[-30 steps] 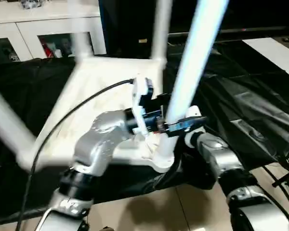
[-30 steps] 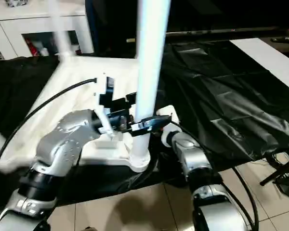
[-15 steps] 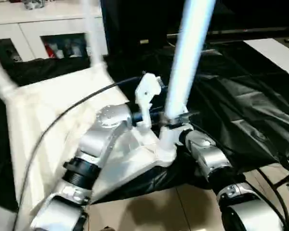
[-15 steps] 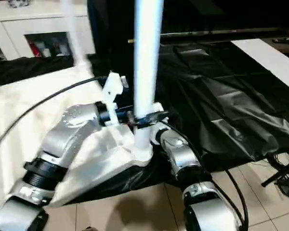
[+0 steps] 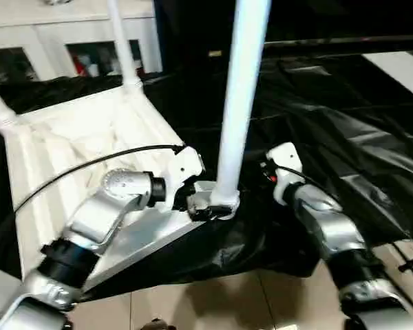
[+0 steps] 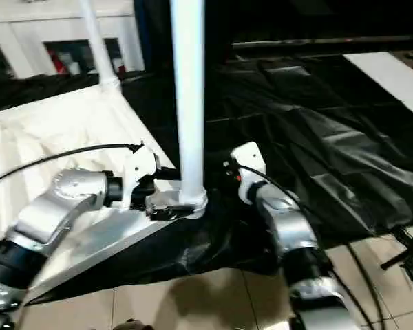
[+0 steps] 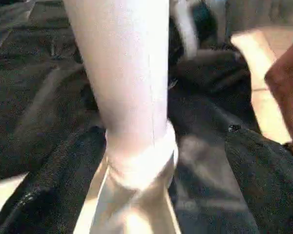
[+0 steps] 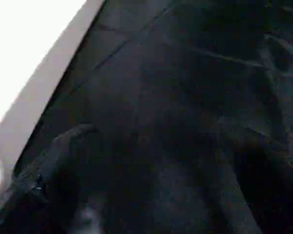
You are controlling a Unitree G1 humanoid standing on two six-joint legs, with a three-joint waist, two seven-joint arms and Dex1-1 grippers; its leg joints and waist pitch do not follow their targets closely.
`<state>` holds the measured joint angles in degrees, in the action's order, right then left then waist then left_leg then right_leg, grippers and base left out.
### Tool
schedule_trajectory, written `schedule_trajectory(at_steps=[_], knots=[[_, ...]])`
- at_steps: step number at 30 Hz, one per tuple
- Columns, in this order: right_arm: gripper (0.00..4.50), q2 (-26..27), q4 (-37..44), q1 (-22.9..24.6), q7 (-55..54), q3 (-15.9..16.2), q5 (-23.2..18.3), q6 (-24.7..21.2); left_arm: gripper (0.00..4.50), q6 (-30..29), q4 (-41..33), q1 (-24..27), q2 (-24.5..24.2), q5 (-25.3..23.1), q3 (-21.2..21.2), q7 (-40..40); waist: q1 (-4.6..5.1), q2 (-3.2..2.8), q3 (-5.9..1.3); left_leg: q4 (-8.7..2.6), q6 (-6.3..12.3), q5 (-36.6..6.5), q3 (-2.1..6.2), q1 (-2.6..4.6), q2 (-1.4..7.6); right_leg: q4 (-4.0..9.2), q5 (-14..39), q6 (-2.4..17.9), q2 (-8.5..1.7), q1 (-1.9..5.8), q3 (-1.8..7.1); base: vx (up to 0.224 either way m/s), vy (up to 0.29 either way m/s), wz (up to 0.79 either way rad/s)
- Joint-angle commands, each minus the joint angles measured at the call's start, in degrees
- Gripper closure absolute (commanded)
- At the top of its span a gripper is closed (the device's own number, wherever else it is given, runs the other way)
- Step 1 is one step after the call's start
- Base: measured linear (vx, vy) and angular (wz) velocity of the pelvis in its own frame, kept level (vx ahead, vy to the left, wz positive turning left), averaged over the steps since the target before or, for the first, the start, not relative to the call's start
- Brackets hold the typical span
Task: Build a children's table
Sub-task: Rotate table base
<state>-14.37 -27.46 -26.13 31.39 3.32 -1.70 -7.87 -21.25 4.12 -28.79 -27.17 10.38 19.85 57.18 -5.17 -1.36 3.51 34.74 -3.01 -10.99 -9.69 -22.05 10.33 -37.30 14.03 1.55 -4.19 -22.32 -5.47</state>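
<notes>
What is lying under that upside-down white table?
Crinkled black plastic sheeting lies under the table, over a raised surface, spreading right. What the sheeting covers is hidden.

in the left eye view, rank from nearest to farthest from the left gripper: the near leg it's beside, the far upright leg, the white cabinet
1. Near leg, right beside the left gripper, standing in the table's near corner.
2. Far upright leg, at the table's far corner.
3. White cabinet, behind the table along the back.
</notes>
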Motion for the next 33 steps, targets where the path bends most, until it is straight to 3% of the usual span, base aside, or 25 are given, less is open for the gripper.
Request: schedule_trajectory(at_steps=[1,3,9,10,11,13,14,21,26,33], knots=[[0.0,-3.32,9.01,3.16,6.15,1.5,-1.85,-3.73,0.03,-3.09,-2.82,1.32,-2.16,-2.79,1.4,-0.48,-0.04,0.4,-4.4,-2.98,7.99,2.35,0.93,0.64,3.01,3.14,-12.11,13.84,-4.41,3.66,3.84,0.0,0.0,0.0],[0.0,-4.71,11.98,4.35,7.9,1.86,-2.58,-4.91,0.03,-4.21,-3.87,1.7,-2.86,-3.27,1.42,-0.52,-0.14,0.32,-4.19,-3.26,7.37,0.14,1.02,0.7,3.13,3.59,-8.63,13.15,-4.51,3.63,3.76,0.0,0.0,0.0],[0.0,-16.28,28.67,9.79,18.54,2.4,-6.56,-12.72,0.03,-11.12,-11.54,4.15,-7.65,-4.41,1.61,-1.6,-0.19,0.05,-3.6,-3.72,4.92,-4.81,1.02,0.84,3.19,4.53,-0.38,12.54,-4.61,3.54,3.95,0.0,0.0,0.0],[0.0,-16.28,28.67,9.79,18.54,2.4,-6.56,-12.72,0.03,-11.12,-11.54,4.15,-7.65,-4.41,1.61,-1.6,-0.16,0.23,-3.66,-3.7,4.72,-4.82,1.06,0.79,3.22,4.64,0.09,12.16,-4.6,3.68,3.99,0.0,0.0,0.0],[0.0,-19.54,32.29,10.86,21.38,2.11,-7.84,-14.41,0.03,-12.23,-12.96,5.14,-9.27,-6.14,2.52,-1.94,-0.04,0.15,-3.48,-3.79,4.63,-5.22,1.05,0.78,3.19,4.74,0.75,12.11,-4.5,3.49,3.98,0.0,0.0,0.0],[0.0,-23.1,36.87,12.1,24.47,1.39,-9.84,-17.16,0.03,-13.52,-14.64,6.54,-11.3,-8.76,3.81,-2.24,-0.06,0.36,-3.53,-3.77,4.91,-5.04,1.17,0.8,3.26,4.76,0.23,11.42,-4.41,3.83,4.11,0.0,0.0,0.0],[0.0,-24.47,39.01,12.61,25.64,0.89,-10.82,-18.47,0.03,-14.04,-15.24,7.18,-12.04,-10.21,4.2,-2.76,-0.04,0.28,-3.46,-3.73,5.3,-4.74,1.12,0.67,3.13,4.83,0.56,11.03,-4.43,3.6,4.05,0.0,0.0,0.0],[0.0,-25.9,44.34,13.91,26.38,1.23,-12.68,-22.4,0.03,-14.49,-15.56,7.67,-15.58,-14.96,6.37,-3.31,-0.11,0.34,-3.62,-3.71,4.93,-4.67,1.2,0.8,3.12,5.0,2.85,11.55,-4.51,3.34,3.89,0.0,0.0,0.0],[0.0,-26.0,47.16,14.38,25.59,3.25,-13.76,-25.27,0.03,-14.96,-14.89,6.48,-18.32,-19.0,7.85,-4.32,-0.1,0.4,-3.65,-3.77,4.06,-5.42,1.21,0.87,2.96,5.07,3.47,11.37,-4.52,3.41,3.91,0.0,0.0,0.0],[0.0,-25.68,47.7,14.41,25.32,4.06,-13.19,-26.11,0.03,-11.92,-11.64,4.53,-19.39,-25.02,8.1,-8.27,-0.16,0.29,-3.53,-3.88,2.84,-7.49,1.24,1.07,2.91,5.66,8.16,9.68,-4.43,3.13,3.95,0.0,0.0,0.0]])
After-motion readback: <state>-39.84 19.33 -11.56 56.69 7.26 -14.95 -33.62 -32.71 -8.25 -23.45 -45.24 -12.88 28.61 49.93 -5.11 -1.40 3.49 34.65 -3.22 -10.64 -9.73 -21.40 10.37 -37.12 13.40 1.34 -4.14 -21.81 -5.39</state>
